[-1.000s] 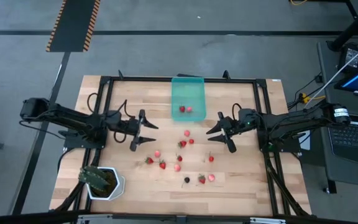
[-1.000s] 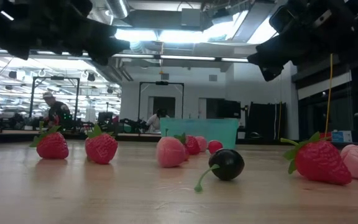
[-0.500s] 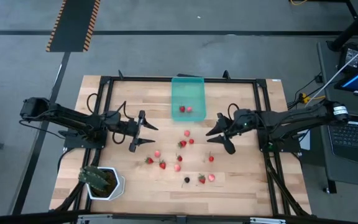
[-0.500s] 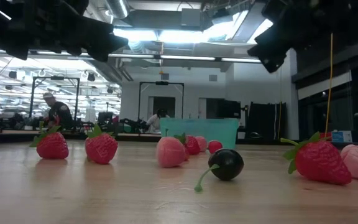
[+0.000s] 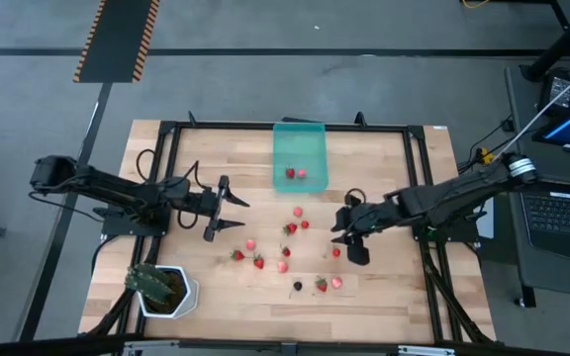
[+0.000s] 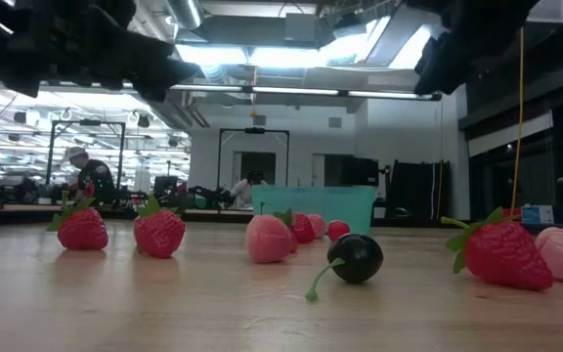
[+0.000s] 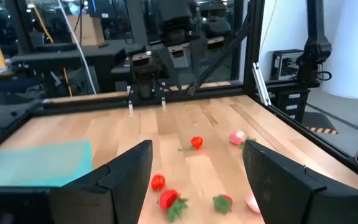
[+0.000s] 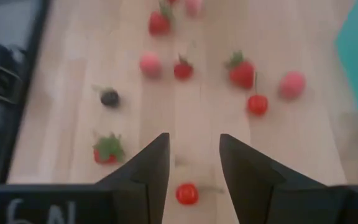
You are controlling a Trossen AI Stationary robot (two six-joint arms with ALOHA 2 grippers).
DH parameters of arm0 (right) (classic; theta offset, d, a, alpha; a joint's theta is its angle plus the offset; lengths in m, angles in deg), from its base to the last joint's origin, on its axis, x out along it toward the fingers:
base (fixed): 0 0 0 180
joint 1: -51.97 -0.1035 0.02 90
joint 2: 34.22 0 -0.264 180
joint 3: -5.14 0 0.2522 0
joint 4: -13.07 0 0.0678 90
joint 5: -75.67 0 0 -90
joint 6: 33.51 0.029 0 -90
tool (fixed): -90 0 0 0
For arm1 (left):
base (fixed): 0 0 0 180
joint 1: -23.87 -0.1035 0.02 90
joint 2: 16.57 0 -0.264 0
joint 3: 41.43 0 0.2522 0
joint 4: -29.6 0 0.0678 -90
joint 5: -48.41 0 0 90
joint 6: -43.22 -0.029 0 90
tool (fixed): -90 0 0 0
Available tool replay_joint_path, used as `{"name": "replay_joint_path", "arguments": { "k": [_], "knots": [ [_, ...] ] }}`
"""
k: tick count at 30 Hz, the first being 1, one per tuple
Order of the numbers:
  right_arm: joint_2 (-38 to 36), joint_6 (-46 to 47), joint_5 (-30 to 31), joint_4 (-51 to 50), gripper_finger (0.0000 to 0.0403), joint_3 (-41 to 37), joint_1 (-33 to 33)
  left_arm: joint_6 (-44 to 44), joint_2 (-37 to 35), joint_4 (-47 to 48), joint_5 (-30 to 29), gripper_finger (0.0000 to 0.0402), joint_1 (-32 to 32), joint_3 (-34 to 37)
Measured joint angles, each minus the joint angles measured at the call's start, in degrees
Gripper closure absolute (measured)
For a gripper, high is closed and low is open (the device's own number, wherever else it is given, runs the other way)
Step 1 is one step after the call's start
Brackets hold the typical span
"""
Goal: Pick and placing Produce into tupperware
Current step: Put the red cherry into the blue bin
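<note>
The tupperware (image 5: 299, 153) is a teal translucent tub at the far middle of the table, with two red fruits (image 5: 296, 174) inside. Several red and pink fruits (image 5: 283, 247) and a dark berry (image 5: 298, 286) lie scattered on the wood; the berry (image 6: 357, 258) shows close in the low view. My right gripper (image 5: 342, 235) is open, above a small red stemmed fruit (image 5: 335, 252), which shows between its fingers (image 8: 186, 193). My left gripper (image 5: 242, 214) is open, held above the table left of the fruits (image 7: 196, 142).
A white pot with a green plant (image 5: 163, 289) stands at the near-left corner. Black frame rails (image 5: 166, 133) run around the table's edges. A laptop (image 5: 562, 213) sits off the right side. People (image 6: 86, 176) show in the room behind.
My right gripper has moved toward the table's near edge and a little left, from beside the tupperware's near end to above the small red stemmed fruit, staying open. The left gripper and the fruits have kept their places.
</note>
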Motion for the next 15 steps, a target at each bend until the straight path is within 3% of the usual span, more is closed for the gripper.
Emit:
{"name": "replay_joint_path", "arguments": {
  "k": [15],
  "knots": [
    [18.96,5.04,0.65,-19.07,0.026,13.99,-0.28,2.81,-5.5,0.12,-0.02,0.0156,0.02,5.53]
  ]
}}
